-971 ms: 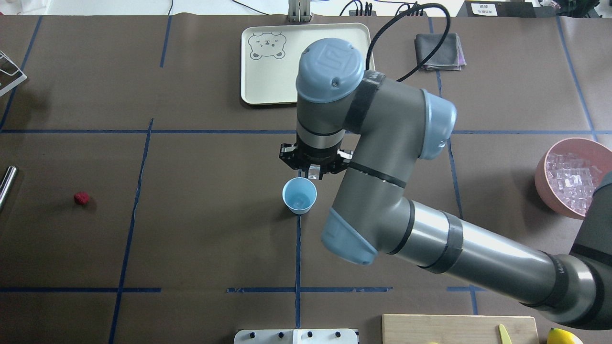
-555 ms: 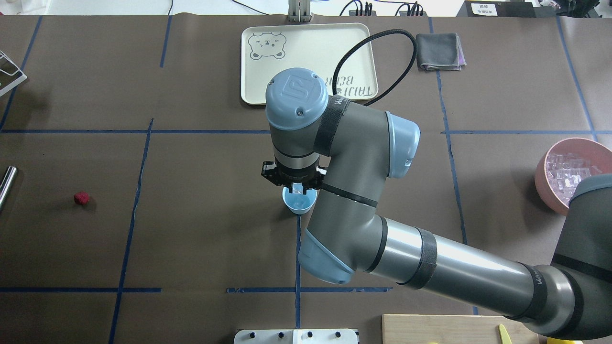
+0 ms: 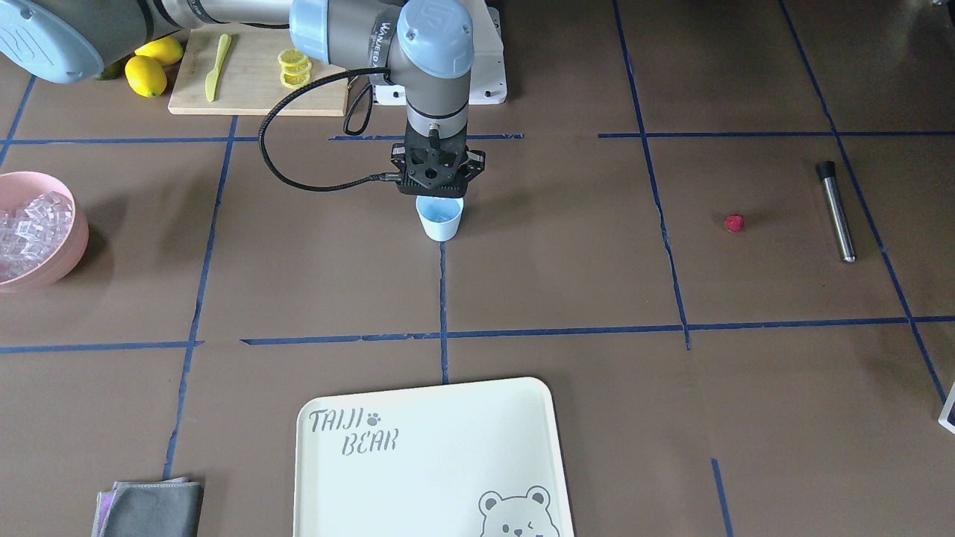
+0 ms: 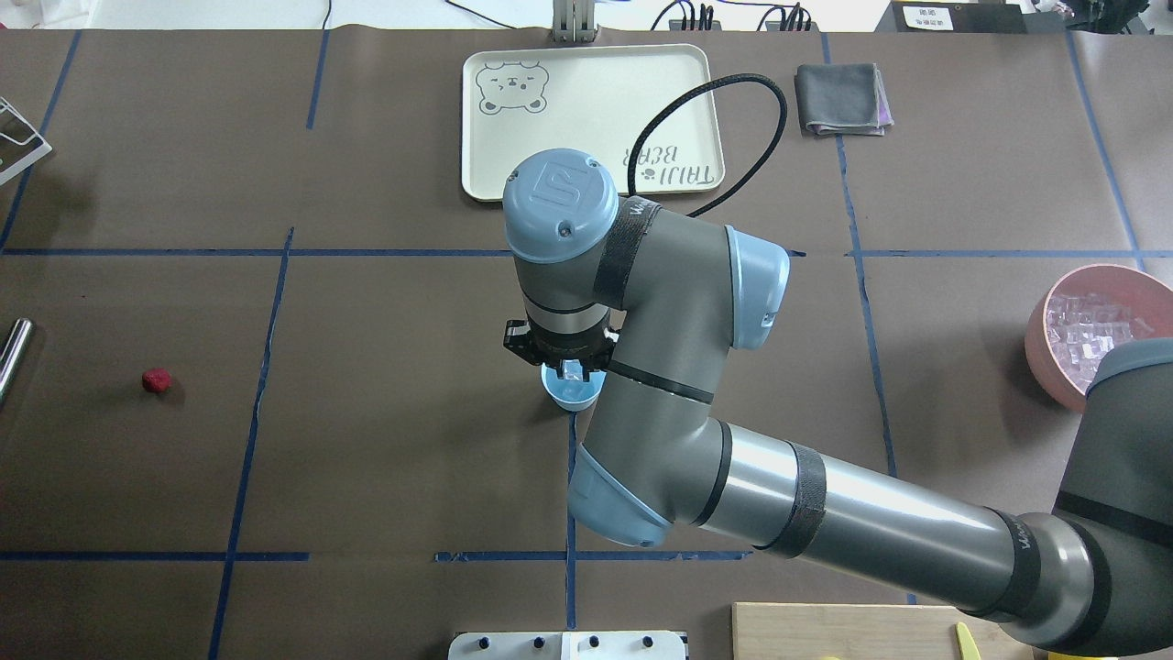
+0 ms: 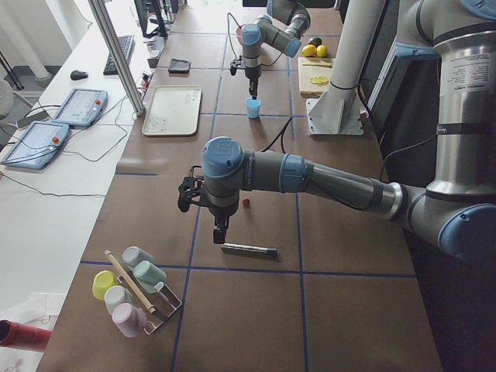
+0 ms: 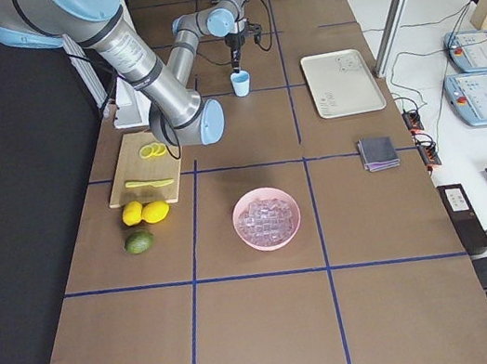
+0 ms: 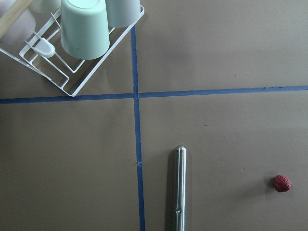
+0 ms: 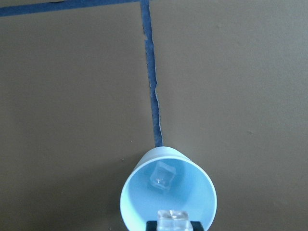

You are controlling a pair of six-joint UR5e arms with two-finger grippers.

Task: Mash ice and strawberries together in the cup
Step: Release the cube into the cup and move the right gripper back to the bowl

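The light blue cup [image 4: 573,391] stands at the table's middle and holds one clear ice cube [image 8: 162,175]. My right gripper [image 4: 575,370] hangs just over the cup's rim, shut on a second ice cube [image 8: 173,220]. The cup also shows in the front view [image 3: 440,218]. More ice [image 4: 1090,323] fills the pink bowl [image 4: 1045,362] at the right edge. The small red strawberry [image 4: 157,379] lies alone at the far left, also in the left wrist view [image 7: 282,183]. My left gripper [image 5: 220,231] shows only in the left exterior view, above a metal rod; I cannot tell its state.
A metal rod [image 7: 179,187] lies near the strawberry. A wire rack with cups [image 7: 77,43] stands at the left end. A cream tray [image 4: 513,165] and a grey cloth [image 4: 841,99] sit at the far side. A cutting board [image 3: 254,89] and lemons [image 3: 145,74] lie by the robot's base.
My right arm has swung toward the robot and down, carrying the ice cube from beyond the cup to just over its mouth.
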